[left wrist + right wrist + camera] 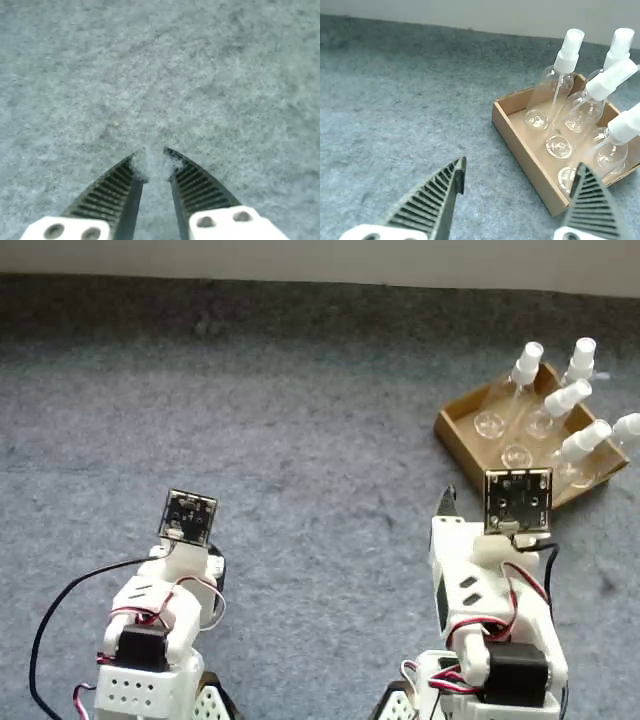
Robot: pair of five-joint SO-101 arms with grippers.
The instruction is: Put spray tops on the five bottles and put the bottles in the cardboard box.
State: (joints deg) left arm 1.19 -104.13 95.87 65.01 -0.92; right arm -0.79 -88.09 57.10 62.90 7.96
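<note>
Seemingly finished: five capped bottles (515, 405) standing inside cardboard box (460, 448), far right. Right gripper (520, 164) spread wide, empty, near box. Left gripper (152, 154) nearly closed, empty, over carpet (150, 75).

text: we read none | labels, numbers, signs: we make out none on the bottles (542, 95) or the cardboard box (520, 152)
</note>
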